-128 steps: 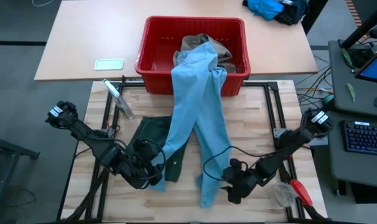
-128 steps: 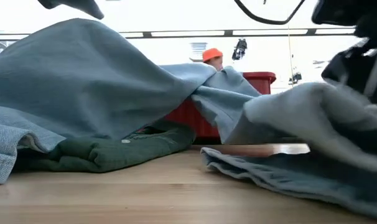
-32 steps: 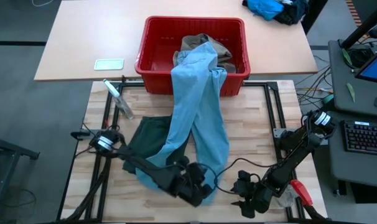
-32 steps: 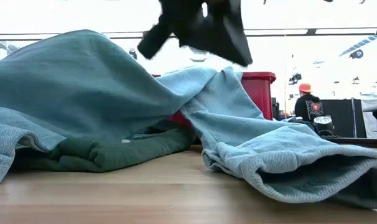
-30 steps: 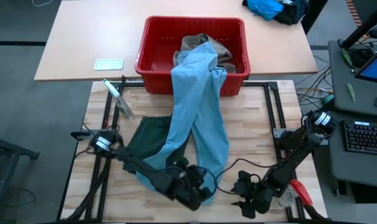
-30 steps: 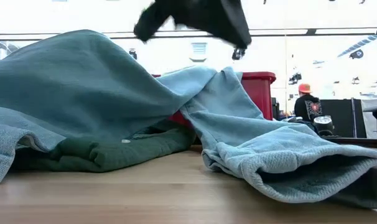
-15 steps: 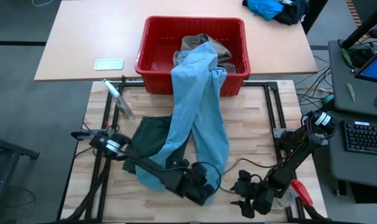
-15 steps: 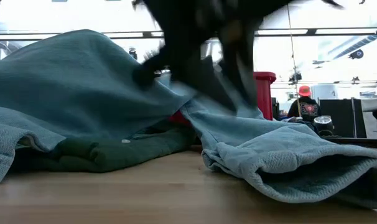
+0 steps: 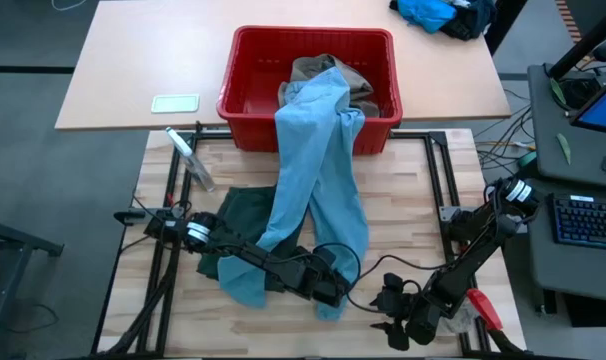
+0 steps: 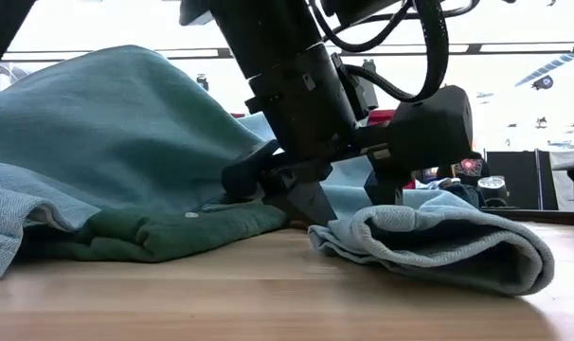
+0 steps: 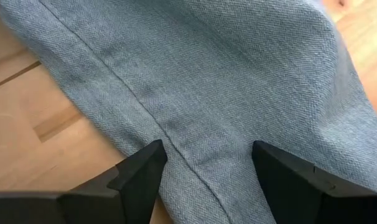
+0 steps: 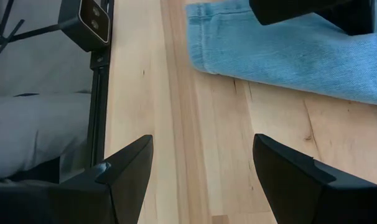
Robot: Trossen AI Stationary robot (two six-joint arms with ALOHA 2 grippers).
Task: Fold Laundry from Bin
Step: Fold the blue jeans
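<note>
On the left, the green shorts (image 9: pixel 233 232) lie flat on the tabletop (image 9: pixel 403 200). The left gripper (image 9: pixel 328 290) sits low on one leg of the blue trousers (image 9: pixel 323 190), jaws released and astride the cloth. The trousers hang from the red bin (image 9: pixel 248 85) down to the near edge. The right gripper (image 9: pixel 395 310) waits beside, jaws apart and empty. Risk: closing now may catch only one layer, and pulling could drag the bin. A second ago the left jaws were wider open and higher; the leg end is now bunched shorter.
</note>
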